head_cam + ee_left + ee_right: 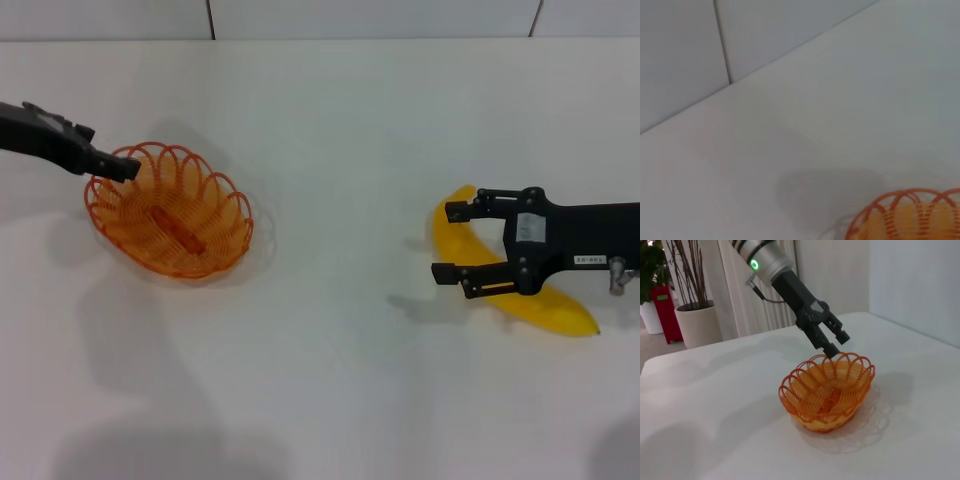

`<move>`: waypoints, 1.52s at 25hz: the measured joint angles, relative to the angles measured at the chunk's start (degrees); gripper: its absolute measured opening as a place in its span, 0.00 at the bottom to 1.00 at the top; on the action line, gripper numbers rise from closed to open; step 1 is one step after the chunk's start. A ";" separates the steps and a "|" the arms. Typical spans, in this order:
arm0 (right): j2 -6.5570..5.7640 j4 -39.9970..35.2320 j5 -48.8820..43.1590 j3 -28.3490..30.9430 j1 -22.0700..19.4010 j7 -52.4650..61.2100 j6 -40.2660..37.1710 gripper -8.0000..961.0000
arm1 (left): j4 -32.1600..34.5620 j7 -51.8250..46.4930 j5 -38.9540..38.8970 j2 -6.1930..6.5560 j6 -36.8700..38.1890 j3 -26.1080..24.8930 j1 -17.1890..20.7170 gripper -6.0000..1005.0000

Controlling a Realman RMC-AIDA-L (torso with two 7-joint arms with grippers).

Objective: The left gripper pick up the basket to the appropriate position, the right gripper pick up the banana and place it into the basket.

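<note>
The orange wire basket (pixel 172 212) stands on the white table at the left. It also shows in the right wrist view (pixel 826 391) and, in part, in the left wrist view (pixel 905 216). My left gripper (pixel 127 168) is at the basket's far left rim; in the right wrist view (pixel 838 345) its fingers stand slightly apart, one tip at the rim. The yellow banana (pixel 545 305) lies on the table at the right. My right gripper (pixel 450 242) is open above the banana's upper half, with both fingers over it.
The white table (pixel 340 330) meets a white wall at the back. In the right wrist view, potted plants (pixel 692 310) and a curtain stand beyond the table's far edge.
</note>
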 joint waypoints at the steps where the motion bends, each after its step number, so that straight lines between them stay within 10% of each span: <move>1: 0.00 0.01 0.00 -0.18 0.00 0.08 0.00 0.90 | -0.63 0.21 -0.01 -0.03 -0.72 0.00 0.00 0.86; 38: 0.00 0.20 0.00 -1.38 0.04 1.43 0.00 0.90 | -5.72 6.99 -1.53 -3.60 -11.03 -0.46 0.80 0.84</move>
